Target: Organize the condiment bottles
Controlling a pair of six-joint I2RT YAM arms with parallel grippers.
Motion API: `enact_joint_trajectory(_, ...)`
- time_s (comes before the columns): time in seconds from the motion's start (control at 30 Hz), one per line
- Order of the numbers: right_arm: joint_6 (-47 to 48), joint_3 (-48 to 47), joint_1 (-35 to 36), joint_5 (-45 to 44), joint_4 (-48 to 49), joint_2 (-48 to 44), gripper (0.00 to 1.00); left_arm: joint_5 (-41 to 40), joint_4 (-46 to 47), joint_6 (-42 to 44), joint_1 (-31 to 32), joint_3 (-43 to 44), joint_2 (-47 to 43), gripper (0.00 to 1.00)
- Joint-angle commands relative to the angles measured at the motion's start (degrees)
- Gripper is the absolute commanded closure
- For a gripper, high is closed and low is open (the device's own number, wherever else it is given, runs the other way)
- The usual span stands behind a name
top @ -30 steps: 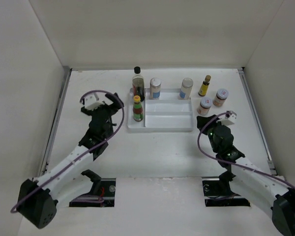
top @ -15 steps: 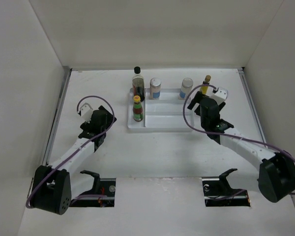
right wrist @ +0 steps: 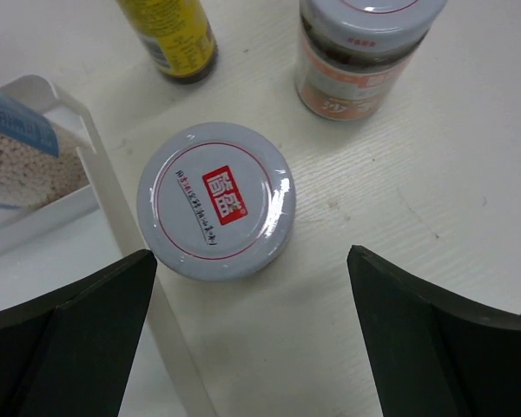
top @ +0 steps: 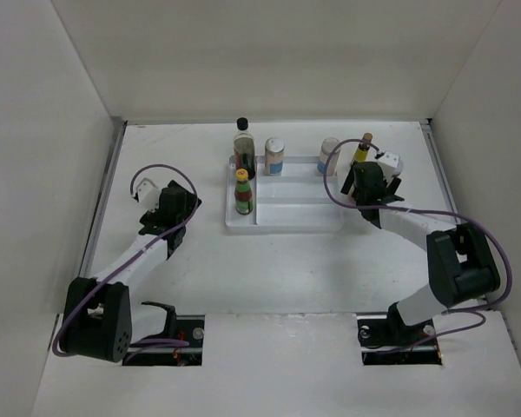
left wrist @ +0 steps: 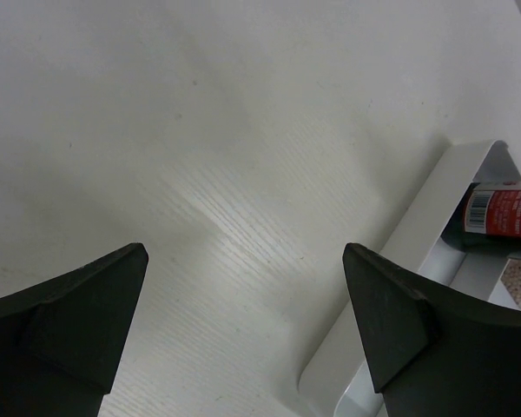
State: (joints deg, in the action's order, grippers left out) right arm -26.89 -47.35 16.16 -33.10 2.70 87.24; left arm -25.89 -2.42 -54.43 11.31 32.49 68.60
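Upper centre of the top view: white divided tray (top: 286, 217) on the table (top: 269, 278). Tall dark bottle (top: 244, 148), black cap, upright at the tray's upper-left corner, inside the rim. Red-green bottle (top: 242, 193), yellow cap, upright in the left compartment just below it. Spice jar (top: 274, 156) at the tray's upper edge, blue-label jar (top: 328, 156) toward its upper right. Tiny yellow bottle (top: 361, 150) on the table right of the tray. Right gripper (top: 369, 184) sits just below that bottle, beside the tray's right end, and covers whatever is under it. Left gripper (top: 174, 204) is at frame left, well apart from the tray. Jaw gaps not readable from here.

Left wrist view: left gripper (left wrist: 243, 304) spread wide, fingers (left wrist: 69, 321) in the lower corners, only bare table (left wrist: 200, 130) between them. Tray (left wrist: 399, 252) corner at the right edge, with the tall dark bottle (left wrist: 504, 211) inside it.

Right wrist view: right gripper (right wrist: 248, 269) also spread wide, fingers (right wrist: 69, 339) gripping nothing. Red-logo jar (right wrist: 215, 200), pale lid, is centre frame, upright on the table (right wrist: 330, 217), just outside the tray (right wrist: 113, 191) wall; can't tell if touching. Second jar (right wrist: 365, 52) is at upper right, near it. Tiny yellow bottle (right wrist: 169, 35) at top, left of centre. Blue-label jar (right wrist: 17, 139) inside the tray at the left edge.
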Motion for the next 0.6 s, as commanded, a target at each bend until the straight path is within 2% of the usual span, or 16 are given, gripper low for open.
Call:
enact_joint_trajectory(0.0, 1.0, -3.4, 0.0, 2.5, 4.2, 0.9, 0.02, -1.6, 6.4, -0.8, 0.9, -2.6, 0.8, 0.0)
enact_joint_trajectory(0.2, 1.7, -6.9, -2.5, 2.7, 5.6, 4.3, 0.02, -1.6, 8.5, -0.1, 2.2, -3.1, 1.5, 0.0)
enact_joint_trajectory(0.37, 1.1, -7.5, -4.0, 3.5, 6.6, 6.9, 0.08, -1.3, 8.8, 0.6, 2.3, -3.4, 1.0, 0.0)
enact_joint_trajectory(0.5, 0.9, -7.8, -3.9, 3.9, 6.5, 7.9, 0.25, -0.4, 10.1, 1.0, 2.2, -4.0, 0.6, 0.0)
enact_joint_trajectory(0.57, 0.5, -6.9, -3.8, 2.9, 6.6, 6.6, 0.41, -0.1, 10.5, 1.2, 1.9, -4.2, 0.7, 0.0)
